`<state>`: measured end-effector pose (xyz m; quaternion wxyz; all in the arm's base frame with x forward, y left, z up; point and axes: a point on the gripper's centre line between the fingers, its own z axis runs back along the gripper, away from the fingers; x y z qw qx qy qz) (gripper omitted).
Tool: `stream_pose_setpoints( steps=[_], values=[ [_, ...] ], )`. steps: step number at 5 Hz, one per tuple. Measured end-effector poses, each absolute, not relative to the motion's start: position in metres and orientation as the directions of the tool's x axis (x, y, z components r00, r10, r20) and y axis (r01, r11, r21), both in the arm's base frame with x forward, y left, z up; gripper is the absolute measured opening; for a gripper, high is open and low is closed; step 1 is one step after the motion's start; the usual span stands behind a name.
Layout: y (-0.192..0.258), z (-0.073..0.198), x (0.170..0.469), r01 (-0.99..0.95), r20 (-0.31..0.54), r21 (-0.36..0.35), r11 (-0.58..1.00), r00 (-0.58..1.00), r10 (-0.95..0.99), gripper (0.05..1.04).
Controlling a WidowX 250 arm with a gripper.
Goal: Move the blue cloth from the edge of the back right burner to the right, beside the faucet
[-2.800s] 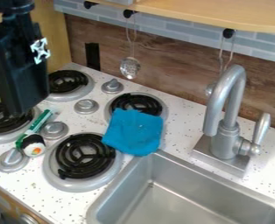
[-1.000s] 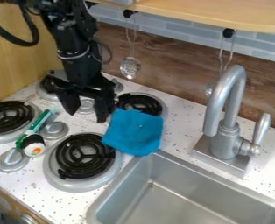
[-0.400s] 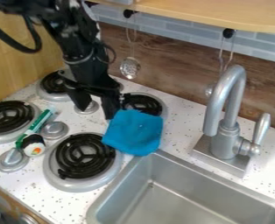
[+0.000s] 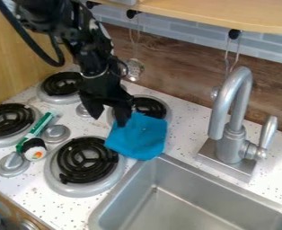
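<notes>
One blue cloth (image 4: 138, 139) lies just below and to the right of your gripper (image 4: 108, 118) in the camera view, crumpled flat on the counter. Your gripper has its two fingers spread, with a gap between them; the right-hand one in the view overlaps the upper left corner of the cloth, though you cannot tell whether it touches the fabric or hangs just over it. The cloth partly covers the burner (image 4: 152, 107) just to the right of your fingertips, and its lower edge reaches the corner of the metal sink (image 4: 224, 183), which is below and to the right of you. Straight down the view from your gripper is the front burner (image 4: 86, 160). Just to the left, a silver knob (image 4: 83, 111) shows partly behind your other finger. Farther left you have a second knob (image 4: 55, 133), a green and white marker (image 4: 40, 126) and, at its lower end, a small black and white object (image 4: 33, 149) with an orange spot. Up and to the left of your gripper is another burner (image 4: 62, 84); well off to the right stands the faucet (image 4: 232, 134).
</notes>
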<state>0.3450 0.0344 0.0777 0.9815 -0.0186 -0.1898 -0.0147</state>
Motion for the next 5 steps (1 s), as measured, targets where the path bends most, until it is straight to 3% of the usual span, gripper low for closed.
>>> stream_pose_setpoints(
  steps=[5],
  values=[
    [-0.006,0.032,0.373,0.094,0.277,0.026,0.995,0.956,-0.098,1.001]
  ],
)
